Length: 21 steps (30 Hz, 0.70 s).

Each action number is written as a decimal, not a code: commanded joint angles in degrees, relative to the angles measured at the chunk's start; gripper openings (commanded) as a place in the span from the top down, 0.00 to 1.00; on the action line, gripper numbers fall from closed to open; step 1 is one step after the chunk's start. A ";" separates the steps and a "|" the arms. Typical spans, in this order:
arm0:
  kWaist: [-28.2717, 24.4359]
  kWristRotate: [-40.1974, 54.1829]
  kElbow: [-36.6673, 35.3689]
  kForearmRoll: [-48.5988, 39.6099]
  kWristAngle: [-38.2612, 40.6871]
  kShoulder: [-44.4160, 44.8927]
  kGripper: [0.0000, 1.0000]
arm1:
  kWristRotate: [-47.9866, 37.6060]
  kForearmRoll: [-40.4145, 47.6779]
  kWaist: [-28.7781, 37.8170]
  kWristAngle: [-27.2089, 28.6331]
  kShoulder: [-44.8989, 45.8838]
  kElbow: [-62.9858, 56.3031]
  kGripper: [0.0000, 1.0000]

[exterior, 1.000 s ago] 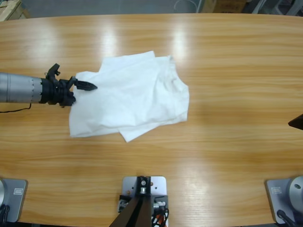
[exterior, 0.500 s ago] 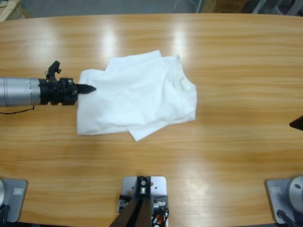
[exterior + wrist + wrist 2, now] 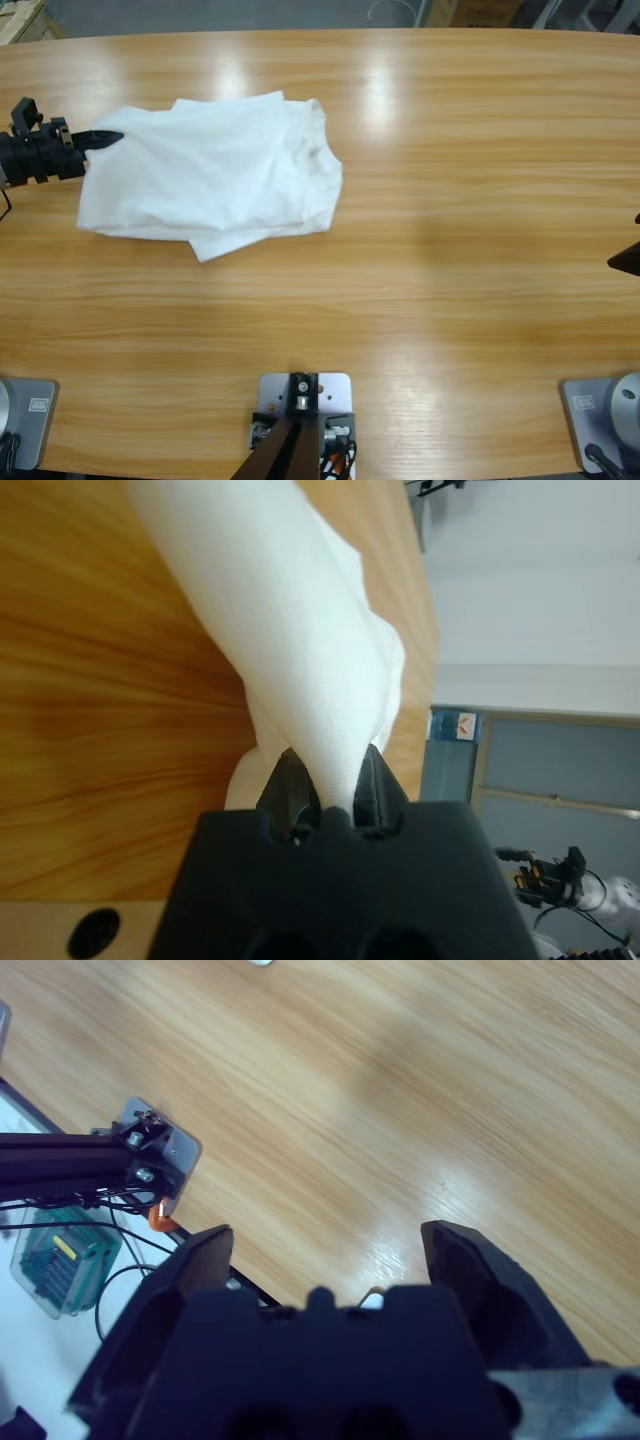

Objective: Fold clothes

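Over on the far left of the wooden table, seen from above, the left gripper comes in from the left edge, its black jaws pinched tight on the left corner of the white T-shirt. The shirt lies crumpled and partly folded on the left half of the table toward its far side, layers overlapping, a pointed corner sticking out at its near edge. Its round neck shows on the right side of the bundle. Since a second ago the whole bundle has slid left and away from the camera, and most of the silver forearm has gone out of frame with it. At the right edge only a small dark tip of the right gripper pokes in, well apart from the shirt.

Now the left wrist view: right down the left gripper, and the two jaws are closed to a narrow slot with a thick twist of the T-shirt clamped between them. The cloth rises from the jaws in a taut rope-like fold, with table grain to its left and a pale wall, a blue-grey panel and some dark equipment beyond.

Over to the right wrist view: the right gripper has its jaws spread wide, nothing between them, bare table beneath. A metal bracket with cables sits on the table's edge and a clear green-filled box off it at lower left.
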<state>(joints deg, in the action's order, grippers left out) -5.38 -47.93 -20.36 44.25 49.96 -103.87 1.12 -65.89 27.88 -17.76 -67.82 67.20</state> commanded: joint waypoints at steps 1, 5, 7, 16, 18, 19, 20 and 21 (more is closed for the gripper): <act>4.57 -3.86 -3.11 0.92 2.78 0.71 1.00 | -0.68 1.11 0.46 -1.63 -1.42 -1.74 0.23; 8.89 -7.90 -5.39 0.83 2.41 2.01 1.00 | -0.23 0.86 0.44 -3.12 -4.90 0.91 0.23; 9.98 -8.92 -6.15 0.83 2.25 2.85 1.00 | 0.18 2.24 0.48 -4.44 -8.33 2.51 0.23; 9.19 11.81 -0.47 -15.88 -4.08 11.89 1.00 | -0.07 3.52 5.70 0.41 -6.50 3.71 0.23; 11.28 17.03 -3.48 -27.75 -8.00 15.23 1.00 | -0.28 3.48 5.70 0.46 -5.18 2.42 0.23; 12.15 19.31 -6.01 -34.15 -9.76 16.28 1.00 | -0.40 3.48 5.70 0.48 -4.92 2.11 0.23; 12.88 22.14 -9.59 -41.85 -11.65 17.11 1.00 | -0.56 3.59 5.70 0.45 -4.71 1.83 0.23; 13.11 24.87 -13.43 -48.77 -13.03 17.34 1.00 | -0.68 3.69 5.70 0.41 -4.57 1.65 0.23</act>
<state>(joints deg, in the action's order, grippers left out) 3.92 -35.95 -22.80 26.35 45.67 -93.17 1.18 -62.64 32.74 -18.22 -75.24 72.51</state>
